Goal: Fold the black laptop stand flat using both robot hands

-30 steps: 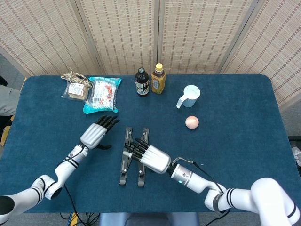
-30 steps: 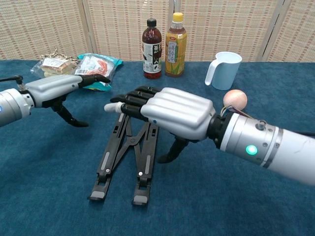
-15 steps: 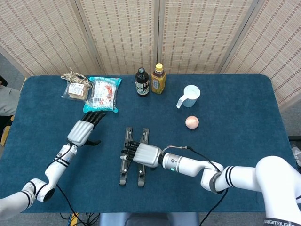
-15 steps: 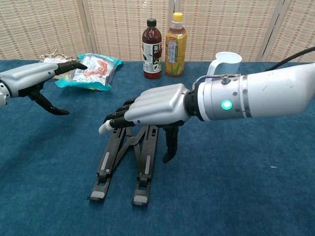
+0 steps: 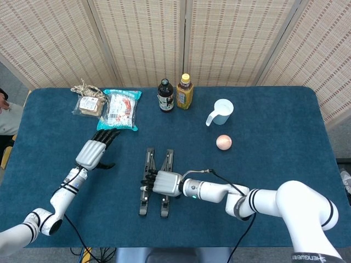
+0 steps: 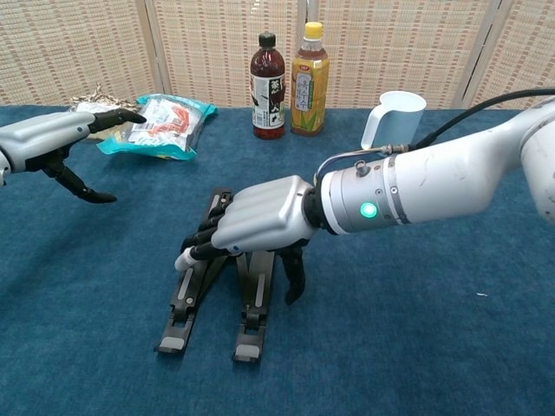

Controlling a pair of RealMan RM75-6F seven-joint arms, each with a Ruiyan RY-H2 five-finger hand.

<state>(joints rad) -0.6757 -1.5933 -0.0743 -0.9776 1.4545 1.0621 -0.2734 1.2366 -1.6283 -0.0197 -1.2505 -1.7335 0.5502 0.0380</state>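
Right hand [image 6: 260, 224] reaches its open fingers down over the stand [image 6: 217, 286]; left hand [image 6: 52, 139], fingers apart, should join next

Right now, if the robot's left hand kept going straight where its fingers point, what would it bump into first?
Probably the teal snack packet. The left hand points up the table toward it, fingertips nearly at its near edge, though its height above the table is unclear.

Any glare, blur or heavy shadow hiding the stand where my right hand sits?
Head view: even light, sharp, only soft shadows; the right hand covers the middle of the black laptop stand. Chest view: no glare, slight sheen on the hand's shell, stand's near feet clear.
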